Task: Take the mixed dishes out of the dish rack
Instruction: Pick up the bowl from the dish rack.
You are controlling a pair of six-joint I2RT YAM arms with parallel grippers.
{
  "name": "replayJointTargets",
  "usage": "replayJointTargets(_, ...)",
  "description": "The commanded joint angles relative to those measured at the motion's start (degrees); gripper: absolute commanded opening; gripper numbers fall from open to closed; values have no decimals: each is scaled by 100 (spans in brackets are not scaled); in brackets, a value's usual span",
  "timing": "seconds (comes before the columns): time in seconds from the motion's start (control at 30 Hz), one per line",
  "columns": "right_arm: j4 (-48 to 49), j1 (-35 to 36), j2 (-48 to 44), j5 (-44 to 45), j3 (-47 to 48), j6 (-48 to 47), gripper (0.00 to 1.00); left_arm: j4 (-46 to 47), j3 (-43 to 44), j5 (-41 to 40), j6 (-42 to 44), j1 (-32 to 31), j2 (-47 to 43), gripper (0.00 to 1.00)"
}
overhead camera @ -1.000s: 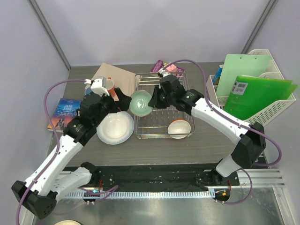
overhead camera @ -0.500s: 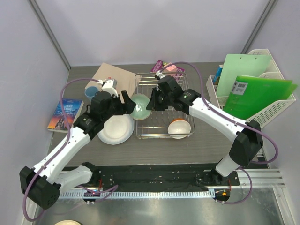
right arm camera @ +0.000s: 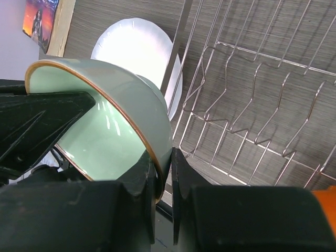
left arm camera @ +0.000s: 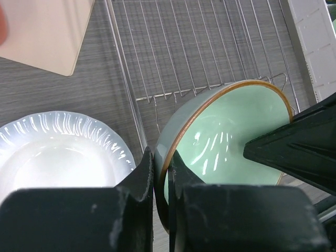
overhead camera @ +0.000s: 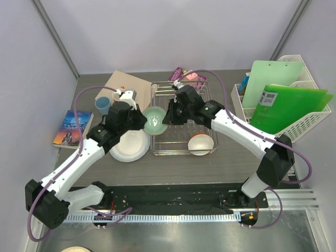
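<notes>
1. Little writing can be read. The book [overhead camera: 72, 127], well left of the dish rack [overhead camera: 197, 107] on the bench [overhead camera: 236, 152], has a picture cover whose title is too small to make out. The white label on the green folder [overhead camera: 294, 107], in the white basket [overhead camera: 310, 123] well right of the rack, carries print too fine to read.
2. The green bowl [overhead camera: 156, 118] hangs over the rack's left edge, off the wires. It is tipped up on edge, and its hollow shows to the overhead camera. It is round, so it has no long axis. A thin brown line runs around its rim.
3. The left pincer [left arm camera: 160, 165] is closed on the bowl's rim on the side away from the rack, one finger inside and one outside.
4. The right pincer [right arm camera: 164, 163] is closed on the opposite rim, on the rack's side, gripping the same bowl.
5. The rack's longer sides seem to run from the arms' edge toward the far wall.
6. An orange bowl [overhead camera: 201, 143] sits tipped on its side in the rack's near right corner, mouth toward the arms' edge.
7. A white plate [overhead camera: 126, 147] lies flat on the bench just left of the rack.
8. A blue cup [overhead camera: 103, 103] stands farther left of the rack, mouth up.
</notes>
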Motion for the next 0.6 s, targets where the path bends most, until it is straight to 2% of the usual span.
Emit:
replayJointTargets(0.0,481,-46,-417,-216,221,68,7,37,287,63,-49,0,14,0)
replayJointTargets(0.03,551,-55,-443,-242,177,59,14,37,296,63,-84,0,23,0)
replayJointTargets(0.07,673,-55,-495,-294,115,77,30,46,296,80,-102,0,32,0)
replayJointTargets(0.17,797,-55,-548,-330,-52,77,50,89,331,28,-198,0,41,0)
replayJointTargets(0.27,841,-55,-636,-303,-131,7,58,125,436,1,-251,0,93,0)
replayJointTargets(0.37,842,-55,-759,-216,-210,-64,62,125,576,-7,-321,0,199,0)
replayJointTargets(0.57,877,-55,-1330,610,-622,-222,65,46,1042,-297,-313,26,418,0)
